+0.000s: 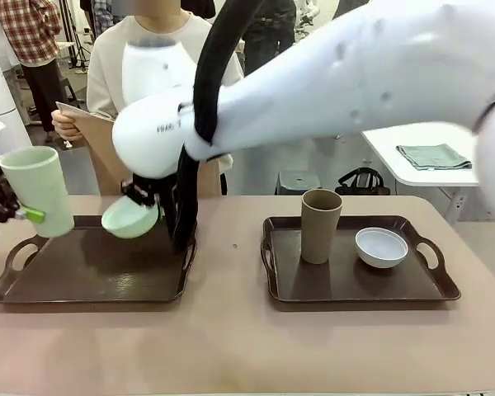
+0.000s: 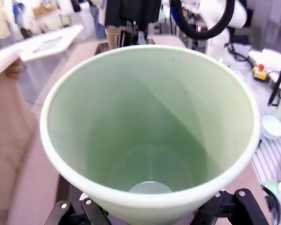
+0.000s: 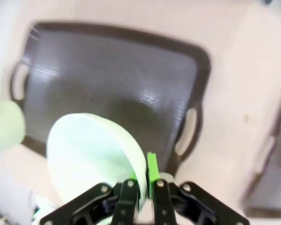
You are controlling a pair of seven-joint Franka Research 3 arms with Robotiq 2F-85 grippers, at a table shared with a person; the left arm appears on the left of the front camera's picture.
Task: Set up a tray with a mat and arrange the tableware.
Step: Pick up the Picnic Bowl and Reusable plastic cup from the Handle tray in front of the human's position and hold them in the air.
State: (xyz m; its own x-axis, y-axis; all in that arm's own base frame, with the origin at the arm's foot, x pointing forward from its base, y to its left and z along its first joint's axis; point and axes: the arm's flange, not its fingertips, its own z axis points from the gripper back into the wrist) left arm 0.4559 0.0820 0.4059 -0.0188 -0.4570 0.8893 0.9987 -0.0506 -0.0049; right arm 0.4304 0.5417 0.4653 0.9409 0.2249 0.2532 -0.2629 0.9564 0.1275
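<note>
My left gripper [image 1: 21, 213] is shut around a mint green tumbler [image 1: 37, 196], which tilts slightly over the far left corner of the left tray [image 1: 91, 276]. In the left wrist view I look down into that tumbler [image 2: 150, 136], with a finger on each side. My right gripper [image 1: 144, 202] reaches across and pinches the rim of a mint green bowl [image 1: 129, 219] above the same tray [image 3: 107, 70]; its fingertips [image 3: 152, 168] clamp the bowl wall [image 3: 91, 154]. A tan tumbler [image 1: 320, 224] and a white bowl [image 1: 381, 247] stand on the right tray [image 1: 421, 289]. A person holds a flat tan sheet [image 1: 87, 120], possibly the mat.
The two dark brown trays lie side by side on the beige table [image 1: 231, 346]. My right arm [image 1: 355, 74] spans the scene above the table. The person stands at the far side behind the left tray. A white side table [image 1: 412, 144] with a folded cloth stands at the back right.
</note>
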